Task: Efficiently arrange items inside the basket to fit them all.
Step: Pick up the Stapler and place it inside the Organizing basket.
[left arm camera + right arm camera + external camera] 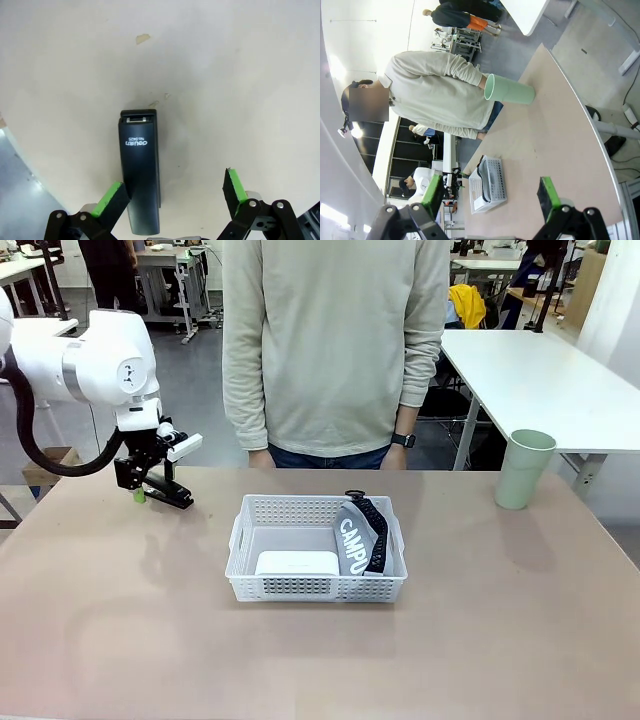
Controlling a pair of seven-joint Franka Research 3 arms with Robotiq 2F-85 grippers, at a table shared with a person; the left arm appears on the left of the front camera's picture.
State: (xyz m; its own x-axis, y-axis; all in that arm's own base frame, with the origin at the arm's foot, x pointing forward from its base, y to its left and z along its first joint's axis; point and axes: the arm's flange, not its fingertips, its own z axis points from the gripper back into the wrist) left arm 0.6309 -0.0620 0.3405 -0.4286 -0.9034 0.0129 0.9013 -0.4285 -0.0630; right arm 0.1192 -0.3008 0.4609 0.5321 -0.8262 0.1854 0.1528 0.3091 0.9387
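Basket (316, 588) sits at the middle of the bench (120, 620), holding the grey pouch (358, 533) propped against its right wall, lettering cut off at "CAMPU", and the white device (296, 563), its lower part hidden behind the lattice front. Black stapler (140, 170) lies on the bench far left between the left arm's fingers (112, 197), spread open, one pad just beside it, its near end in view; the green cup (524, 468) stands upright far right, and the right arm's fingers (547, 192) hang open, empty, high over the bench
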